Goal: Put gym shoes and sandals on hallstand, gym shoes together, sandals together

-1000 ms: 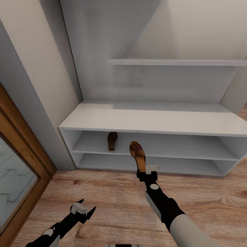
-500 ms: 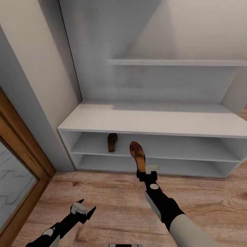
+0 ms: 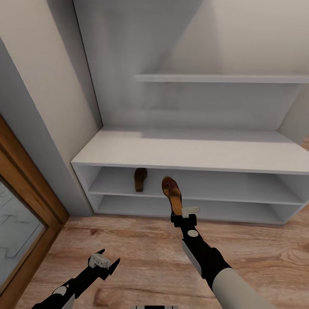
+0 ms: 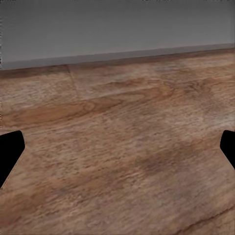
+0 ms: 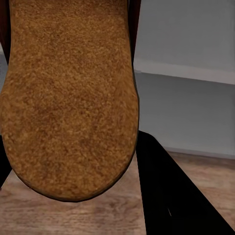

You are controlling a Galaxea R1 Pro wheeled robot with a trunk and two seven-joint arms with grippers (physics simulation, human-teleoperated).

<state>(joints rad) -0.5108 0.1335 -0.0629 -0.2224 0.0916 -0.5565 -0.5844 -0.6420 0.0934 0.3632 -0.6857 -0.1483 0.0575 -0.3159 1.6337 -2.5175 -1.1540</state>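
One brown sandal (image 3: 140, 179) lies on the upper open shelf of the white hallstand (image 3: 193, 150), toward its left end. My right gripper (image 3: 178, 216) is shut on the heel of the other sandal (image 3: 171, 192), which it holds above the corridor floor (image 3: 141, 253) in front of the shelves, toe toward the rack. This sandal's tan footbed (image 5: 68, 98) fills much of the right wrist view, close to the lens. My left gripper (image 3: 106, 262) hangs open low over the floor at the lower left, its dark fingertips (image 4: 10, 154) far apart. The gym shoes are out of view.
A wood-framed glass door (image 3: 21, 206) stands at the left, beside a grey wall. The hallstand has a flat top, two open tiers and a floating shelf (image 3: 223, 78) on its tall back panel. The lower tier (image 3: 193, 210) holds nothing that I can see.
The view has crept slightly, so the door frame sits a little further left. Both arms and the held sandal keep their places.
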